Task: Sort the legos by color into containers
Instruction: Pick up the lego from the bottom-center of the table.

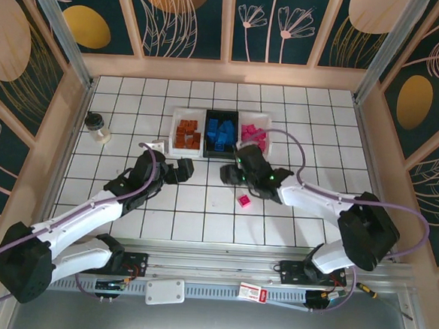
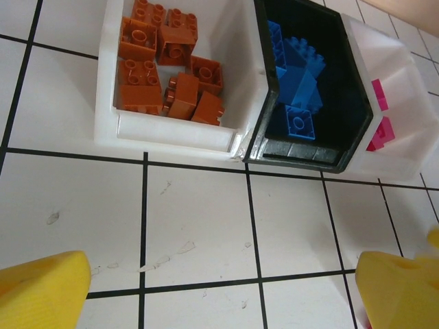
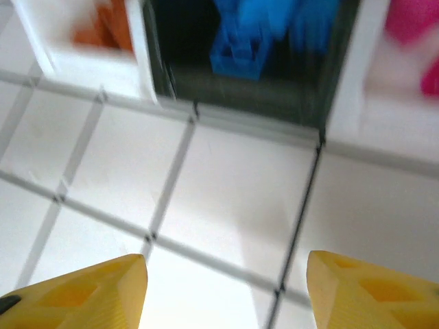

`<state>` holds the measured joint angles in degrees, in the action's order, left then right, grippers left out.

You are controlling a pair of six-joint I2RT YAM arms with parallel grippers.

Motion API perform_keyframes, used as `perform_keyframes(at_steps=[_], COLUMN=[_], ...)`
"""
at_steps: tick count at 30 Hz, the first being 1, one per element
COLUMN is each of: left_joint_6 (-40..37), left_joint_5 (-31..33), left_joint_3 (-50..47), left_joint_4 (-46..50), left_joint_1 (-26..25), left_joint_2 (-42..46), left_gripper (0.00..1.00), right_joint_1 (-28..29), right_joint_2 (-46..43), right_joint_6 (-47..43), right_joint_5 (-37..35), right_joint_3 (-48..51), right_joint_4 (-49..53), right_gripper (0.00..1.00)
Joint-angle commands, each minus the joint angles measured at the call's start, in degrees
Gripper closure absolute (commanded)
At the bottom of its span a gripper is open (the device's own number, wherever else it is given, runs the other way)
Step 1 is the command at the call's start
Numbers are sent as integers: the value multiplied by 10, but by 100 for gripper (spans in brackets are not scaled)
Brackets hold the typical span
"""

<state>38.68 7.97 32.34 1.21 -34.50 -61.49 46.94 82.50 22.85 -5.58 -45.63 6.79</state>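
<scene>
- Three containers are set in a row at the far middle of the tiled table (image 1: 201, 212). Orange-brown legos (image 2: 168, 68) are held in the left white tray (image 2: 171, 133), blue legos (image 2: 300, 123) in the black tray (image 2: 302, 152), and pink legos (image 1: 252, 134) in the right white tray (image 2: 405, 89).
- One loose pink lego (image 1: 243, 201) is left on the table, well short of the trays.
- The right gripper (image 1: 230, 173) is poised between that lego and the trays, with its yellow fingers (image 3: 82, 295) spread wide and nothing held.
- From the right gripper, the loose lego lies back toward the arm bases and slightly to the right. The pink tray lies the opposite way.
- The lego's long axis cannot be told, as it looks roughly square at this size.
- The left gripper (image 1: 184, 169) is likewise spread wide and empty, and is placed farther from the lego, so the right arm is judged better suited.
</scene>
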Motion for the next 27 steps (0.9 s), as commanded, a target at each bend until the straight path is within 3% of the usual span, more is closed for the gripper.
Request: perform_keyframes(at_steps=[1,11,19,27], left_joint_6=[2,4,-2,-2], left_joint_5=[-9,-24,-4,2], left_joint_3=[0,7,8,14], left_joint_4=[-27,-35,-21,-17], left_joint_1=[1,1,1,0], left_joint_2=[-20,-57,-44,-47], left_gripper=[2,1,2,2], right_joint_1=[27,40,33,-73], right_joint_2=[-15,61,48,3], right_joint_6=[59,47,14,-38], right_joint_5=[-39,-59,-65,-53], right_joint_3=[52,46,10,-87], right_joint_4=[72,57,43,-5], right_gripper=[36,40,75,81])
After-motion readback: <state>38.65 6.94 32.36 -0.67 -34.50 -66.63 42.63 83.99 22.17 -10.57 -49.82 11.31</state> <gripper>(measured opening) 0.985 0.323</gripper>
